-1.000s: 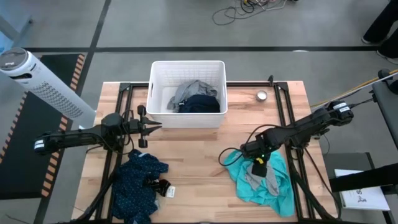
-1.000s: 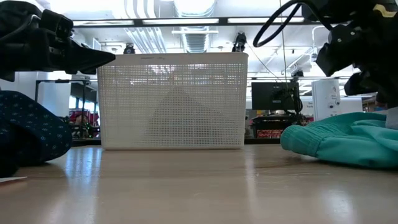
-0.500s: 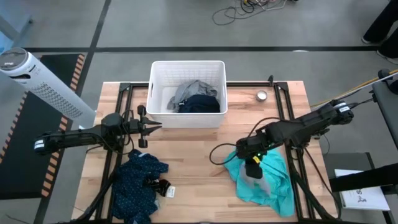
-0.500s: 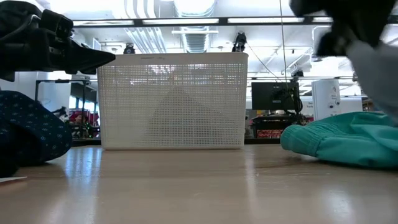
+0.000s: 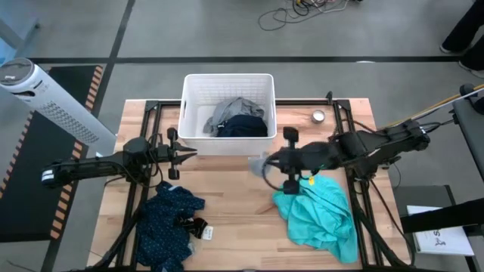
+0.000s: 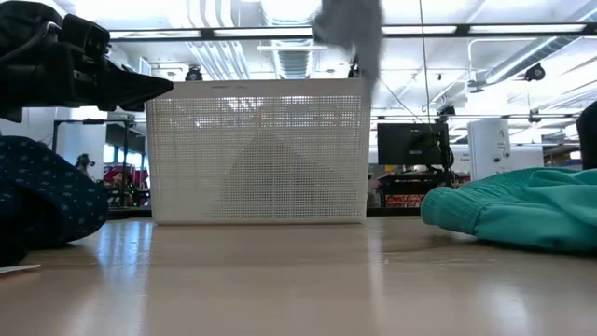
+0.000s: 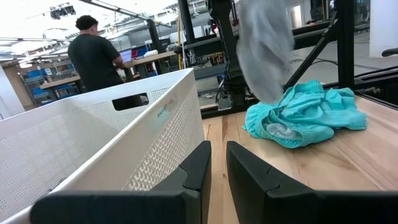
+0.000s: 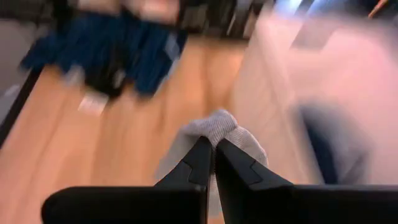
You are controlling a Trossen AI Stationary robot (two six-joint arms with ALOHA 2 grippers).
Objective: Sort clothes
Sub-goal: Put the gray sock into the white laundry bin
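My right gripper (image 5: 266, 162) is shut on a small grey garment (image 5: 256, 163) in the air, just off the near right corner of the white basket (image 5: 227, 76). The grey garment also shows high up in the low view (image 6: 353, 28) and in the left wrist view (image 7: 264, 50). A teal garment (image 5: 321, 215) lies bunched on the table below the right arm. A dark navy patterned garment (image 5: 170, 219) lies at the near left. Grey and navy pieces (image 5: 240, 121) lie in the basket. My left gripper (image 5: 189, 154) is shut and empty, left of the basket's near wall. My right gripper pinches a bunched part of the grey garment (image 8: 214, 130) between its two fingers. The fingers slant down and forward from the table's right side. The garment hangs slack below the fingers, lifted clear of the table and of the teal garment.
A small round metal object (image 5: 318, 115) lies right of the basket. A black item with a white tag (image 5: 198, 227) lies beside the navy garment. Black frame rails (image 5: 344, 128) run along the table's sides. A person (image 7: 96, 56) stands in the room beyond.
My right gripper has risen off the teal garment with the grey garment and swung toward the table's left and far side, toward the basket. The grey garment is lifted clear and hangs. The teal garment has stayed on the table.
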